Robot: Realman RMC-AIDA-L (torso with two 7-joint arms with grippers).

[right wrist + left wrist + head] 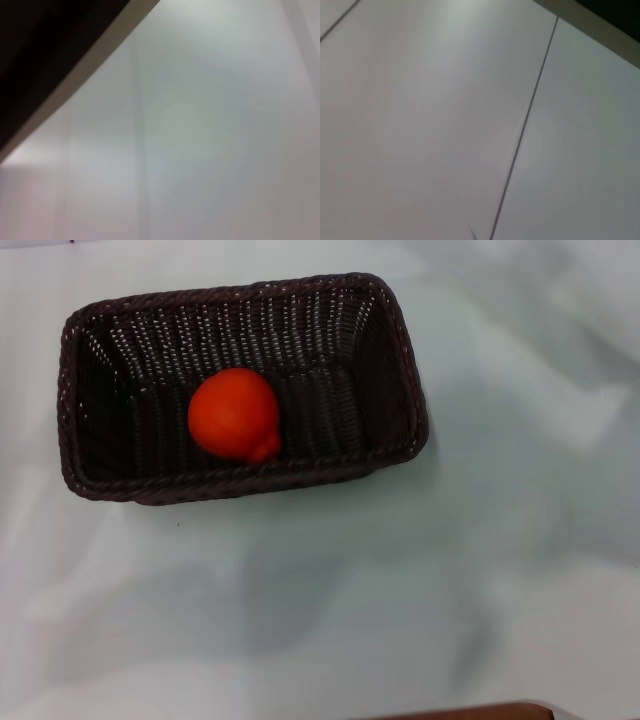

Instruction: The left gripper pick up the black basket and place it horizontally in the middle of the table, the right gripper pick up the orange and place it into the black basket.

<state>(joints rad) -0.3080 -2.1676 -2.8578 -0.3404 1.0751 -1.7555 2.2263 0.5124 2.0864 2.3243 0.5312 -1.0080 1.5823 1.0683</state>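
- The black basket (240,310) is seen in the head view resting on the table (450,570), with its long side running left to right, in the upper left part of the view.
- The basket's opening faces up, and its braided rim is seen all the way round.
- The orange (234,412) is seen inside the basket, on the woven floor, nearer the front wall than the back wall and close to the middle of the basket's length.
- A small nub is seen on the lower right of the orange, towards the front wall.
- A narrow brown edge (470,711) is seen at the bottom border of the head view, below the white surface.
- Neither the left gripper nor the right gripper is shown in the head view, so whether either pincer is released or clenched cannot be told.
- In the left wrist view a pale flat surface (420,125) crossed by thin dark seams (525,122) is shown, with a beige strip and a dark area at the upper right; no fingers are seen.
- In the right wrist view a pale surface (200,140) and a dark area (40,45) bordered by a beige strip are shown; no fingers are seen.
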